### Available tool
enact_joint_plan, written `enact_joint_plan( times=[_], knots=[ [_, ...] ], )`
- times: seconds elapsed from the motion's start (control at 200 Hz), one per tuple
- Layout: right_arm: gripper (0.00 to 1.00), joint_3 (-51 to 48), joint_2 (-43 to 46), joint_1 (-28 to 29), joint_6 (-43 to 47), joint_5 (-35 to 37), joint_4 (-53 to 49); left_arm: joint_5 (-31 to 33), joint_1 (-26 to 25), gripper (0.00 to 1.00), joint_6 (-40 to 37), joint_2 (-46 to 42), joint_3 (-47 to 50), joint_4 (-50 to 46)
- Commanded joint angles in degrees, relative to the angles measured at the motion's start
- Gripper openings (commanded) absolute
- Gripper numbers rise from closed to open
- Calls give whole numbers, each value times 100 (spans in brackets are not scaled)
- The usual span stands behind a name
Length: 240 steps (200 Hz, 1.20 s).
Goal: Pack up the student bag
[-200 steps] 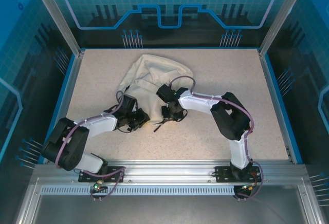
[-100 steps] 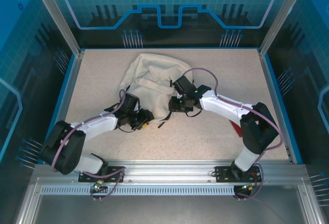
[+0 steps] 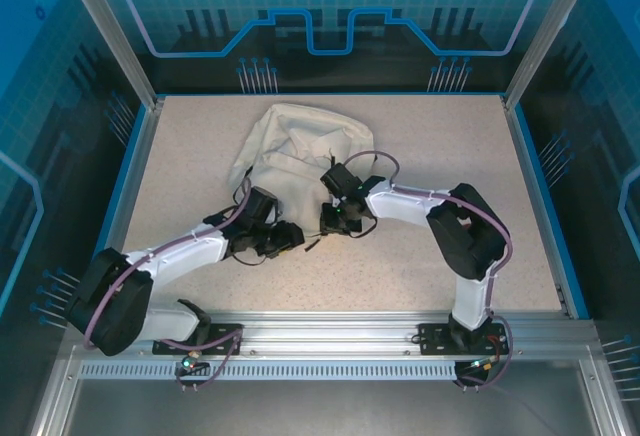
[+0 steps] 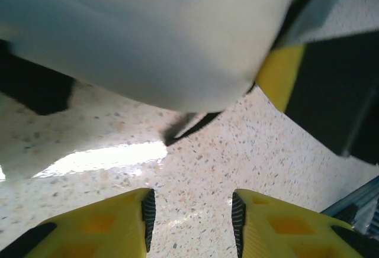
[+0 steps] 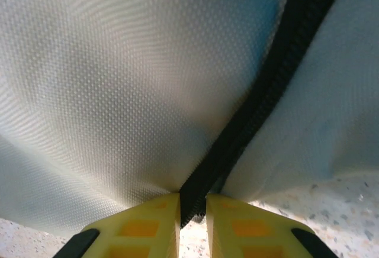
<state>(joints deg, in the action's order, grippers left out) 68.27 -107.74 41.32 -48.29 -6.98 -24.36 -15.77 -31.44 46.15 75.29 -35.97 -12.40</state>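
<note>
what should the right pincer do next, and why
Probably a short, gentle pull along the dark strip. The right pincer is pinched on that strip between the bag's cream panels, so the grip looks set. The left pincer is open over the table, just short of the bag, holding nothing, so nothing braces the fabric.

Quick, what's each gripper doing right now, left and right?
Left gripper: open, empty.
Right gripper: closed on the bag's dark strip.
</note>
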Motion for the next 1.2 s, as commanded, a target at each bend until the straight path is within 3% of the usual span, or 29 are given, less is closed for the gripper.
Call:
enact_joint_plan(
  times=[0.0,0.18,0.34,0.705,0.955,1.106,1.196],
  knots=[
    [23,-138,374,-104,-62,-233,215,188,-276,43,-676,177,-143,386],
    [44,-497,991,-533,-101,-521,404,413,-538,44,-1553,730,-426,416],
    [46,-628,958,-933,-27,-779,423,637,-625,45,-2071,1175,-700,407],
    [58,-402,383,-1313,66,-1180,580,806,-656,41,-2186,1826,-895,720],
    [55,-257,-58,-1364,32,-1310,978,936,-662,17,-2237,1882,-793,794],
    [38,-194,-177,-1372,-22,-1252,1073,1091,-664,0,-2286,1654,-593,721],
    [27,-118,-227,-1387,-29,-995,882,1252,-653,0,-2266,1491,-489,572]
  ],
)
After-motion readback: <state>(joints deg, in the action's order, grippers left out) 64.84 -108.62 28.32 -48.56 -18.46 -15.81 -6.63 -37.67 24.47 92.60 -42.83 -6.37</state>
